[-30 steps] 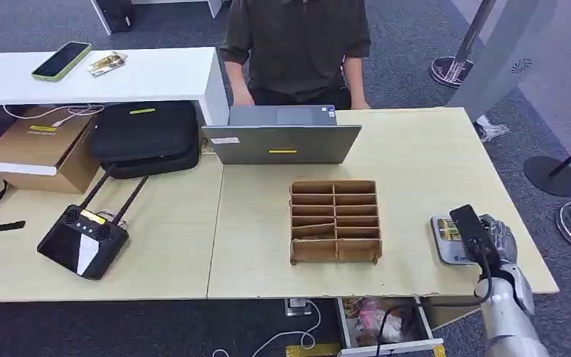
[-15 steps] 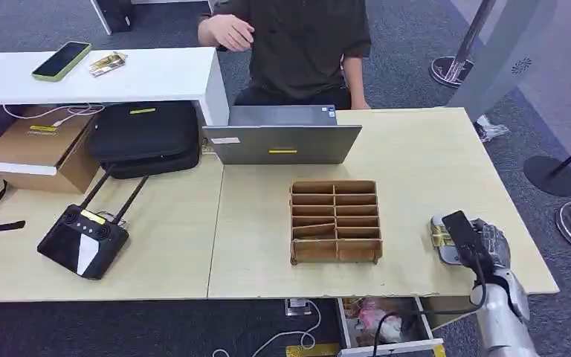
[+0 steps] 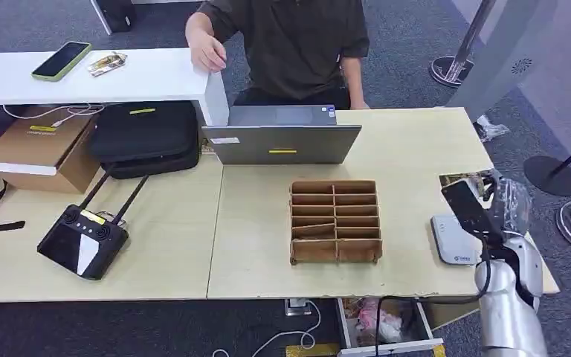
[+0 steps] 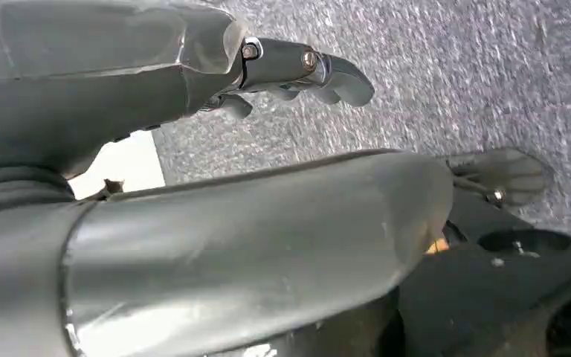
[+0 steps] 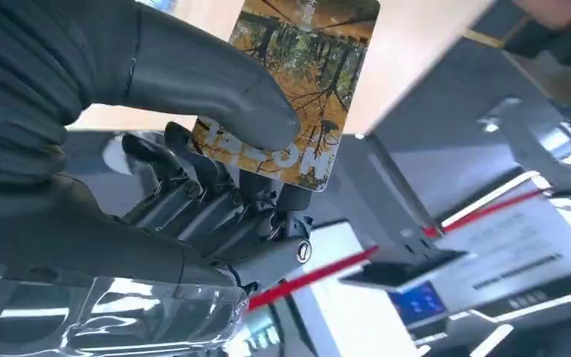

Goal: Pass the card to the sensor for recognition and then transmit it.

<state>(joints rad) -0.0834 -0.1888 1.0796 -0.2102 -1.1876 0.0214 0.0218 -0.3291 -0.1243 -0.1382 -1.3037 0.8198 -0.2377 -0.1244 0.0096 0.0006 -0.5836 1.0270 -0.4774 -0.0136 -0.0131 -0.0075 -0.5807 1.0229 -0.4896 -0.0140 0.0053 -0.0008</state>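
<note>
My right hand [image 3: 504, 207] is raised over the table's right edge and holds the card [image 3: 465, 178] above and beyond the sensor. In the right wrist view the card [image 5: 305, 74] shows an autumn tree picture. My thumb [image 5: 208, 82] presses it against the fingers [image 5: 223, 193] beneath. The sensor [image 3: 453, 239], a flat grey-white reader, lies on the table near the right front corner with nothing on it. My left hand [image 4: 193, 245] hangs over grey carpet, its fingers [image 4: 305, 67] spread and holding nothing.
A wooden divided box [image 3: 334, 220] sits mid-table, with a laptop [image 3: 282, 137] behind it and a person [image 3: 297, 44] seated beyond, one hand on a white counter [image 3: 141, 74]. Left are a black bag [image 3: 145, 137], cardboard box [image 3: 41, 149] and antenna controller [image 3: 83, 239].
My right hand has lifted the card off the sensor and carried it up and toward the far side. The person's arm rose and came down on the white counter.
</note>
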